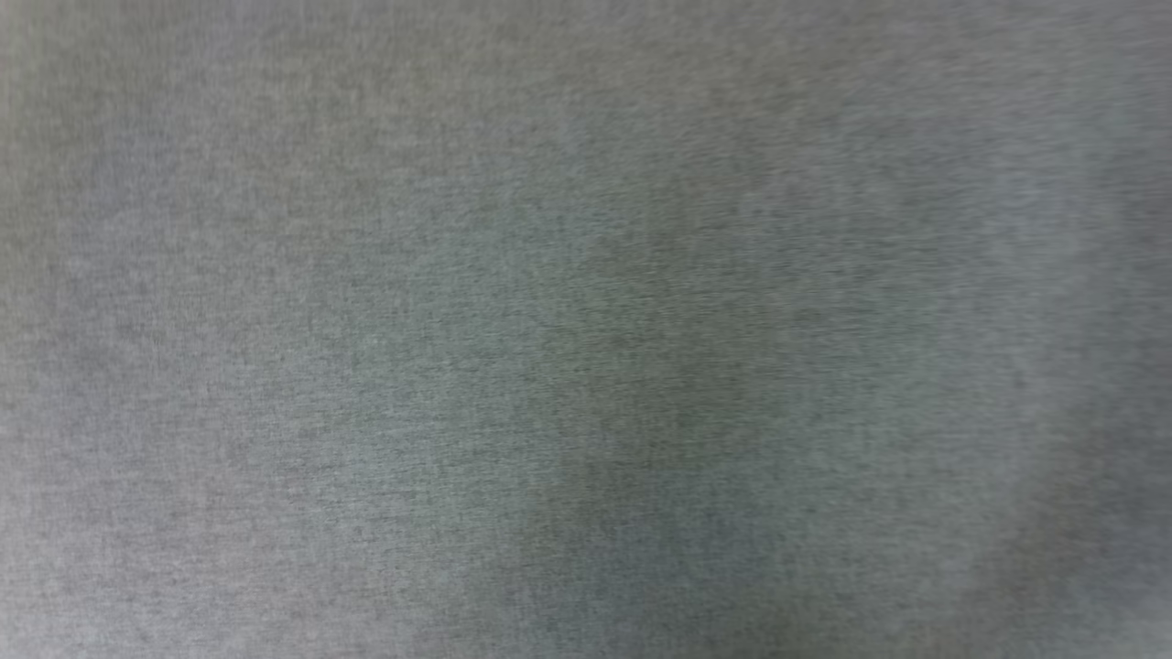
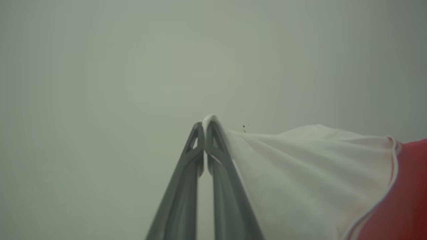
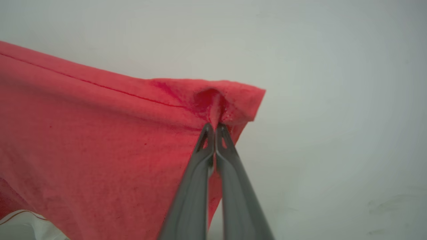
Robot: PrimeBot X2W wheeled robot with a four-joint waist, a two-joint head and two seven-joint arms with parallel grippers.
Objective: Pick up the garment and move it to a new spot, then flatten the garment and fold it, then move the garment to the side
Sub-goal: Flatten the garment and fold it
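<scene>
Left hand (image 2: pixel 204 126) clenched on garment (image 2: pixel 300 166) white sleeve; right hand (image 3: pixel 215 126) pinches red hem.

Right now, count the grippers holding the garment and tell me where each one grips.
2. The left gripper is shut on the white part of the garment; the right gripper is shut on a red hemmed corner.

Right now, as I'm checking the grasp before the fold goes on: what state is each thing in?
garment: pinched at two spots, with cloth fanning away from each grip in folds.
left gripper: shut on the garment's white sleeve edge.
right gripper: shut on the garment's red stitched hem, near a corner.
</scene>
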